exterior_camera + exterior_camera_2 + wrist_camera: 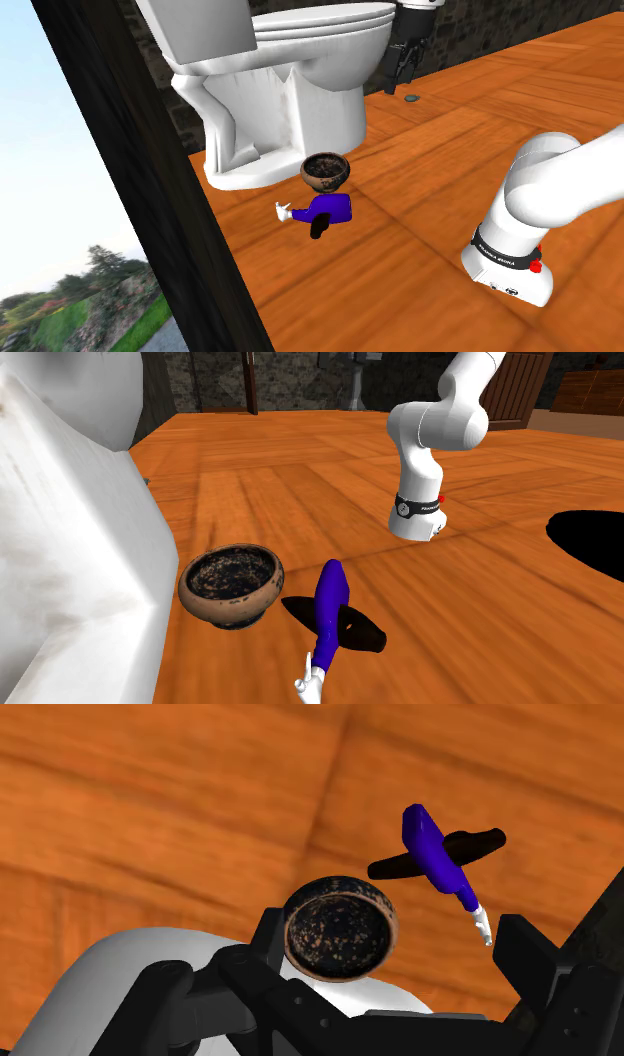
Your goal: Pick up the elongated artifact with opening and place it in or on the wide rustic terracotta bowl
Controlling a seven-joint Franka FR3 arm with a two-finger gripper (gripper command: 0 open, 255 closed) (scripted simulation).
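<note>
— Shoulder view, left to right: what was there to count?

— One white toilet [290,95], one brown bowl [325,172], one purple artifact [328,207], one black hand [403,75] and one white arm [560,180], all on or above an orange wooden floor [450,300].

— Where did the artifact lie, reckoned from the hand?

— It was on the floor at the toilet's foot, just beside the bowl. The hand hung by the toilet's seat, well apart from the artifact. In the wrist view the bowl [340,929] sat between the two fingers [520,949], and the artifact [432,854] lay beyond the bowl, nearer one finger than the other.

— And the hand itself?

— It was spread wide and gripped nothing.

— What was in the bowl?

— Only its dark, speckled inner surface showed. In the second exterior view the bowl [231,584] stood to the left. The artifact [328,607] lay just to its right without touching it. Its white tip pointed toward the camera and a black piece crossed it.
</note>
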